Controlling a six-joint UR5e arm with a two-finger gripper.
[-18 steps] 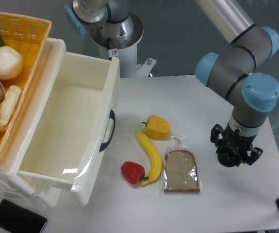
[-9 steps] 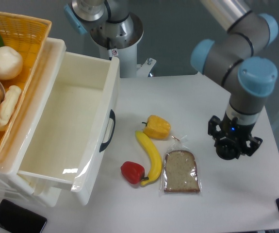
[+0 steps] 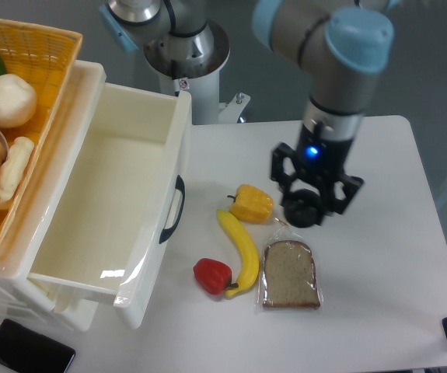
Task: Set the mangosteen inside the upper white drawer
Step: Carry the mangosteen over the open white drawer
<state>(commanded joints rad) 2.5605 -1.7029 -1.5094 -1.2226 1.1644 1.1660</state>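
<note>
My hand (image 3: 309,208) above the bread (image 3: 290,274), a dark round mangosteen (image 3: 304,211) seemingly clamped beneath it, fingers hard to make out, drawer (image 3: 110,202) well left.

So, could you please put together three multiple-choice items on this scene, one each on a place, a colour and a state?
1. Where does the red pepper lie?
A. Inside the drawer
B. On the table beside the lower end of the banana
C. On top of the bread

2. What colour is the pepper nearest the end effector?
A. Yellow
B. Green
C. Orange

3. What state is the upper white drawer in?
A. Pushed fully shut
B. Open and full of fruit
C. Pulled open, with nothing to be seen inside

Answers:
1 B: the red pepper sits on the tabletop by the banana's lower tip.
2 A: the pepper just left of the end effector is yellow.
3 C: the drawer's bare white inside is in full view.
</note>
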